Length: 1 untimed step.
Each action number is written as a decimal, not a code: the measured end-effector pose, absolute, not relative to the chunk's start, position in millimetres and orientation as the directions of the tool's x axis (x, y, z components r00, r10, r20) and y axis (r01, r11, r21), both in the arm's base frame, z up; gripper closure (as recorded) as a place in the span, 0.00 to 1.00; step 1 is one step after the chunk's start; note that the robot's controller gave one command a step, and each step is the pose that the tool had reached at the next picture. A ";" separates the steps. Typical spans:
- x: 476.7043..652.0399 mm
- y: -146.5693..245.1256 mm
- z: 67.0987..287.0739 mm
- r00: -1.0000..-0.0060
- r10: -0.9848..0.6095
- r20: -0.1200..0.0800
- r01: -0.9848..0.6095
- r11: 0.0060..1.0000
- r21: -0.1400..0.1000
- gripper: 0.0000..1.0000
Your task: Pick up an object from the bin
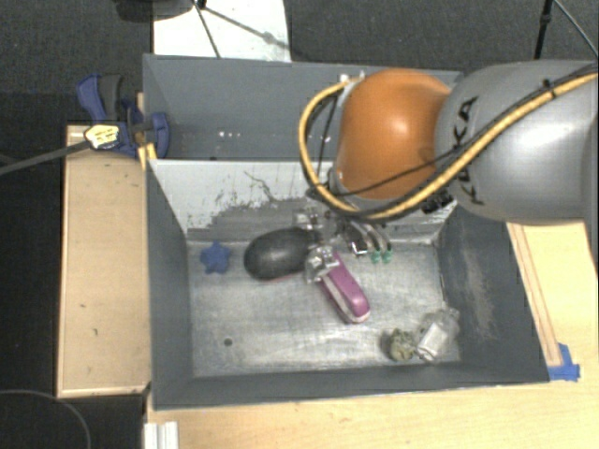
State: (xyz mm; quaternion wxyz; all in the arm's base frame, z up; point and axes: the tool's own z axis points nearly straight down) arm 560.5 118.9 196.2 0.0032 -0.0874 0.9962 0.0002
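Hand: the hand (320, 253) is low in the bin's middle, under the arm's orange cover (388, 134); I cannot tell whether it is open or closed.
Nearest thing: a pink-purple oblong thing (344, 294) lies slanted on the bin floor, its upper-left end right at the hand; whether it is gripped cannot be told.
Left of hand: a dark grey oval thing (274, 254), just beside the hand.
Right of hand: a small green bit (379, 256), near the wrist.
Further left: a small blue thing (216, 257), near the left wall.
Front right corner: a clear piece (436, 333) touching a greenish lump (401, 345), well apart from the hand.
Container: the grey metal bin (170, 288).
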 end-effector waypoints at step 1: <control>564.8 116.8 343.6 -0.983 -0.184 -0.013 -0.184 0.983 0.000 1.00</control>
